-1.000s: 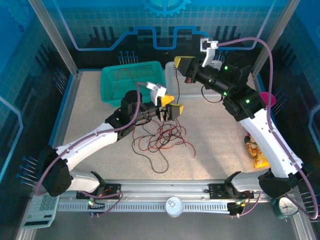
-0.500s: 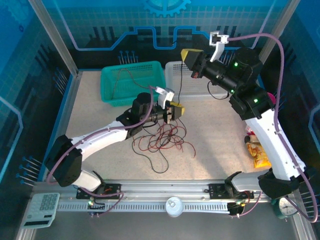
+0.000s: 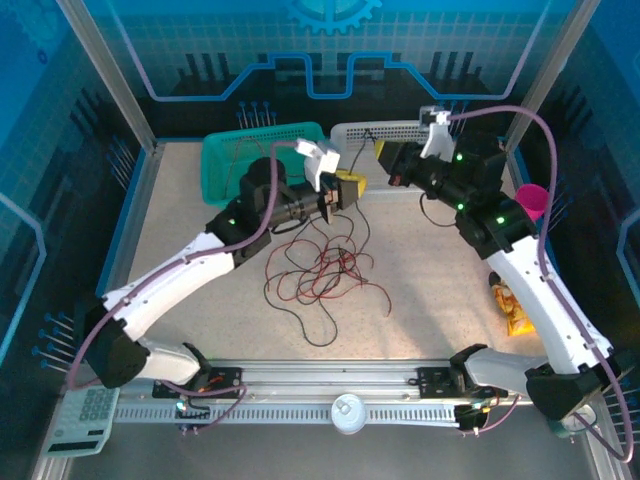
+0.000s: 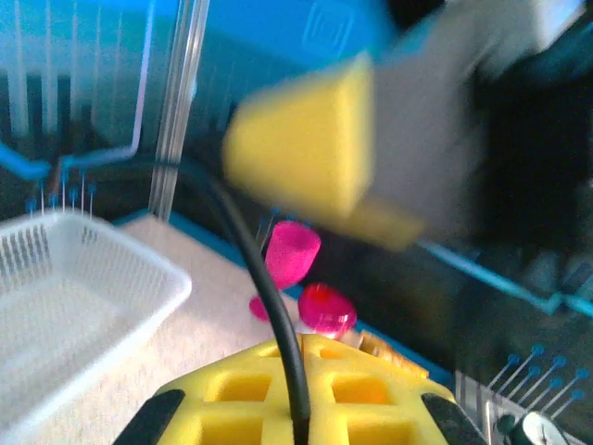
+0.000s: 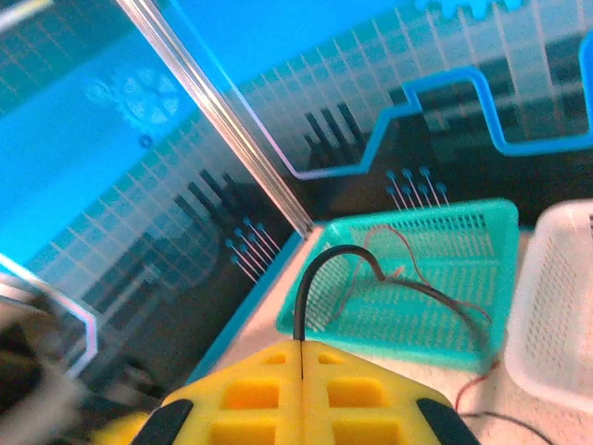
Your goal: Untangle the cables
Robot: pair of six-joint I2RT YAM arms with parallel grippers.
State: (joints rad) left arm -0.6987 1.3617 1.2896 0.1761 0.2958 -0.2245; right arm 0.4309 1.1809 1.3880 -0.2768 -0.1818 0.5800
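From above, you have the left hand [image 3: 345, 188] just right of the green basket [image 3: 222, 172]. The right hand [image 3: 384, 158] sits a little further right of that basket; the two hands are close together but apart. The cables [image 3: 318, 268], loose red and black loops, lie on the desk [image 3: 430, 270] in front of the basket and to its right, below the left hand. In your left wrist view, the left hand's yellow fingers [image 4: 250, 413] are pinched on a black cable [image 4: 264, 278] that rises from between them. In your right wrist view, the right hand's fingers [image 5: 250, 371] are closed tight on a black cable [image 5: 320, 262], which arches away over the green basket [image 5: 408, 320].
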